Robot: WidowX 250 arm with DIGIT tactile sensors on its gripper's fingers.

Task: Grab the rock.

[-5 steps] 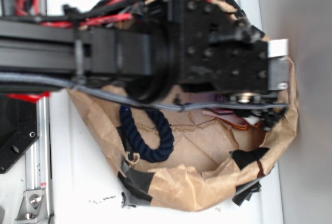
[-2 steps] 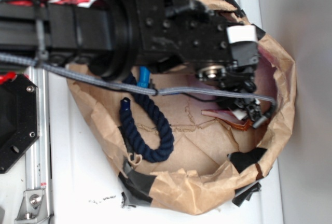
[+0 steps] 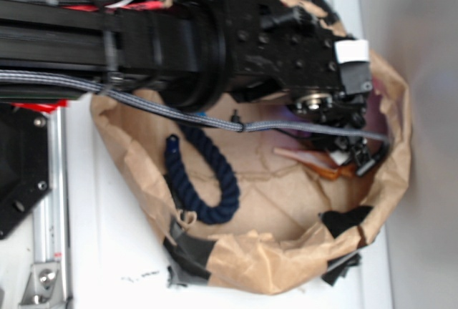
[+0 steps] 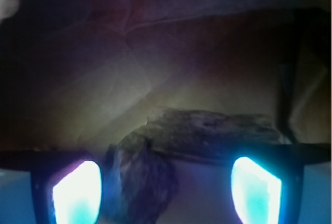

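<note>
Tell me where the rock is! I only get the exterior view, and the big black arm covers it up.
Observer: In the wrist view the rock lies on crumpled brown paper, right ahead of the gripper.
Operator: Are the pinchers open?
Observer: Yes, open. The two glowing fingers stand wide apart, with the rock's bent end between them.
Operator: Is it squeezing the rock?
Observer: Not yet. There is bare space between the bent end and the finger at the picture's right.
</note>
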